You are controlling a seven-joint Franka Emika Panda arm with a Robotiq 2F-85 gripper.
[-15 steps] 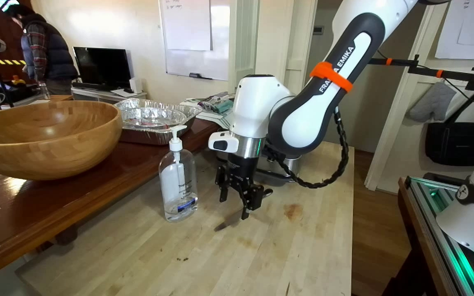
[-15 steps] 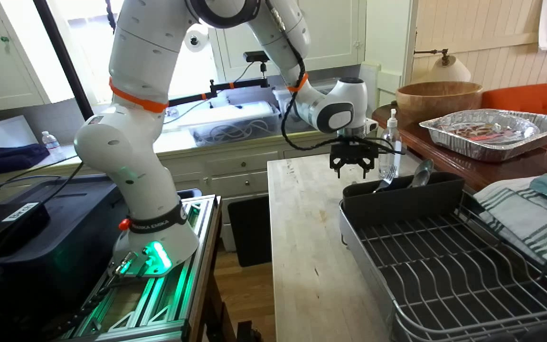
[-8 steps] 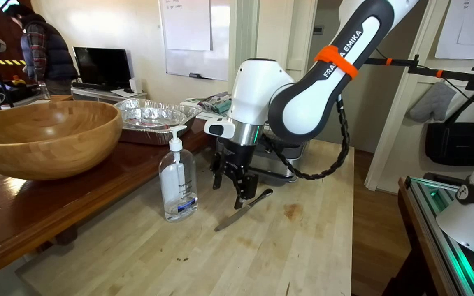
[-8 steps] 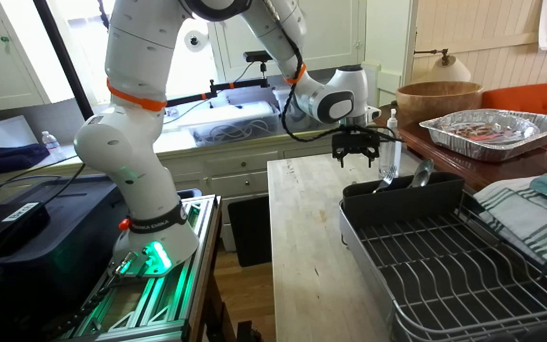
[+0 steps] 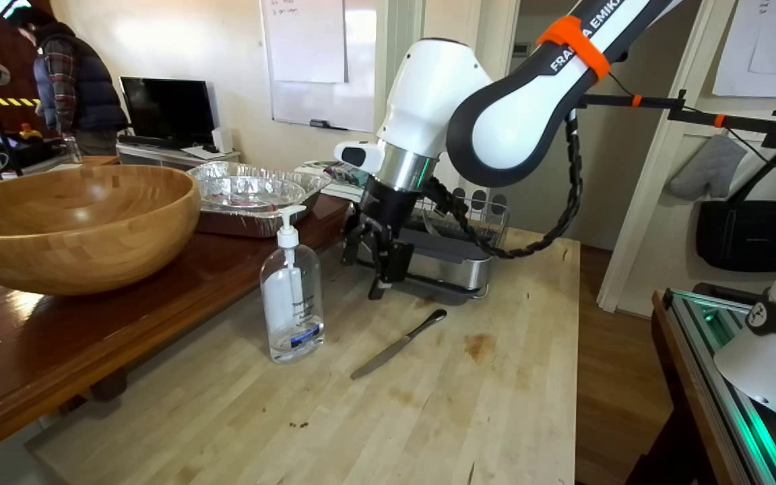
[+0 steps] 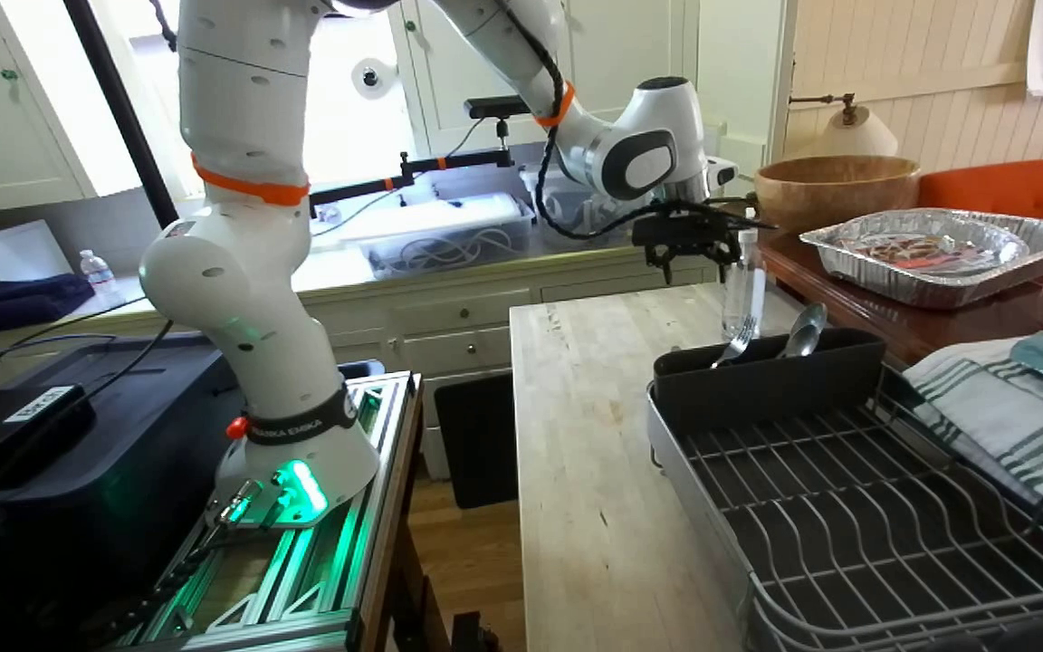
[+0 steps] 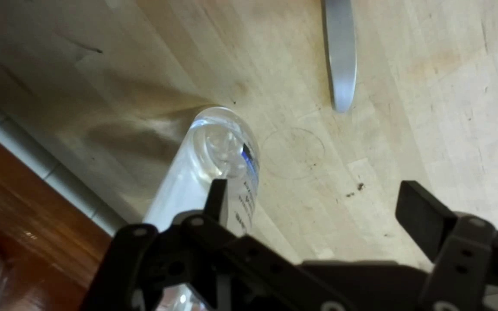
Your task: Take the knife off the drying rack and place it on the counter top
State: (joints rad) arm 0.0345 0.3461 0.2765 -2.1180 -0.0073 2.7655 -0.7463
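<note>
The knife [image 5: 399, 344], with its shiny handle and greyish blade, lies flat on the light wooden counter top [image 5: 280, 431] in an exterior view. Its blade [image 7: 343, 56] also shows at the top of the wrist view; its handle is out of frame there. My gripper [image 5: 363, 276] is raised above the counter, apart from the knife and tilted. In the wrist view the gripper [image 7: 316, 207] has its fingers wide apart with nothing between them. The dark grey drying rack [image 6: 707, 507] stands on the counter top, with a fork [image 6: 737, 342] and a spoon [image 6: 805, 331] in its holder.
A clear soap bottle [image 5: 292, 303] stands upright near the gripper; in the wrist view the bottle [image 7: 227, 151] appears behind the left finger. A brown raised table [image 5: 226, 269] bears a large wooden bowl [image 5: 71, 229] and foil trays [image 5: 253, 192]. A striped towel [image 6: 992, 407] lies beside the rack.
My gripper has risen away from the knife and tilted, shifting slightly towards the bottle side. The knife stays still on the counter and is now fully uncovered in an exterior view.
</note>
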